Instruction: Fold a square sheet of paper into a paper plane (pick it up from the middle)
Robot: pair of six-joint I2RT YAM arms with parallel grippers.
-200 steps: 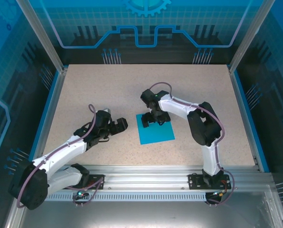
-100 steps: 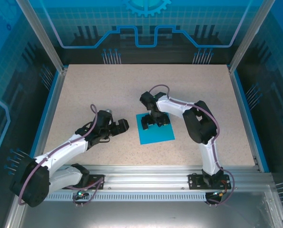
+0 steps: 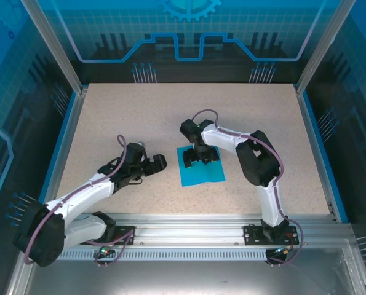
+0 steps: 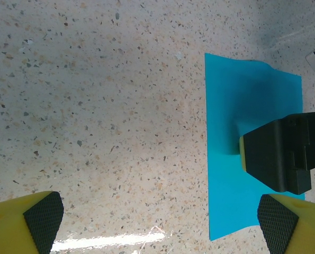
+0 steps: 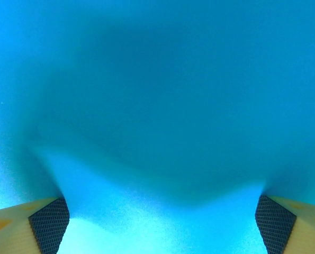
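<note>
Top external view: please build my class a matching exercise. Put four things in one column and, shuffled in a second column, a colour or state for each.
Column A
1. square sheet of paper
2. left gripper
3. right gripper
4. table

Column B
a. speckled beige
b. open, over the tabletop beside the sheet
c. teal-blue
d. open, fingertips down on the sheet

Pairs: 1-c, 2-b, 3-d, 4-a

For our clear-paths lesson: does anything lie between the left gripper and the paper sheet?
Nothing visible: only bare table separates the left gripper from the square sheet of paper. The right gripper sits on the sheet itself, open.
</note>
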